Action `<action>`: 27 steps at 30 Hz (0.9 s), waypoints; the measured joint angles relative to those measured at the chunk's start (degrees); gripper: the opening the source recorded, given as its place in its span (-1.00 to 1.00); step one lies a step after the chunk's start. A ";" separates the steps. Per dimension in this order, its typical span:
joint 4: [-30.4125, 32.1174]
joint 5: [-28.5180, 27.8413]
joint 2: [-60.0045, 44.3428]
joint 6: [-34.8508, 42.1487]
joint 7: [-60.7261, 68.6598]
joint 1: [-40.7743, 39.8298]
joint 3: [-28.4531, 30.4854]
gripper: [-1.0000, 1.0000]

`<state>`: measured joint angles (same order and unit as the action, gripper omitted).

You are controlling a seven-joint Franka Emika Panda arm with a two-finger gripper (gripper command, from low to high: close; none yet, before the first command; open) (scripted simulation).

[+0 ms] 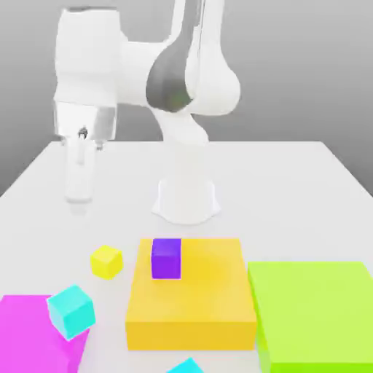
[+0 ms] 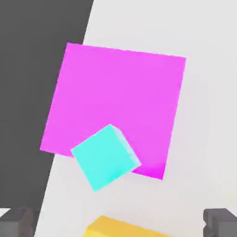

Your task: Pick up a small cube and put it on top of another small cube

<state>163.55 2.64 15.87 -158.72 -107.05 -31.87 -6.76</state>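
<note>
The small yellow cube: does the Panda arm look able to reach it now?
Probably yes. The small yellow cube sits on bare table, apart from the orange block and the cyan cube, with nothing on top; the gripper has open jaws.

You are looking at a simulated robot test scene, shown by the plain grey backdrop, the smooth white rectangular tabletop (image 1: 269, 197), the white jointed robot arm (image 1: 186, 167) standing on it, and the flat-coloured, textureless blocks (image 1: 191, 291) before you.
</note>
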 joint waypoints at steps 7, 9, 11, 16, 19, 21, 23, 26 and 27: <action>9.00 0.74 -8.97 -8.09 -17.37 -7.04 0.53 0.00; 9.22 2.51 -12.57 -11.09 -17.68 -7.05 0.63 0.00; 8.69 4.36 -16.56 -14.34 -16.72 -6.63 0.57 0.00; 6.90 4.74 -26.91 -22.81 -16.33 -4.57 2.86 0.00; 6.61 4.91 -28.55 -24.17 -16.17 -3.75 3.67 -1.00; 6.61 4.89 -28.56 -24.26 -16.19 -3.75 3.67 -1.00; 6.46 4.93 -29.38 -24.97 -16.15 -3.34 4.08 -1.00; 7.11 5.23 -25.69 -21.93 -16.05 -5.09 2.18 -1.00; 7.44 5.67 -23.79 -20.37 -15.79 -5.59 1.50 -1.00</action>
<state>170.99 8.31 -7.93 -179.08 -122.84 -37.47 -5.26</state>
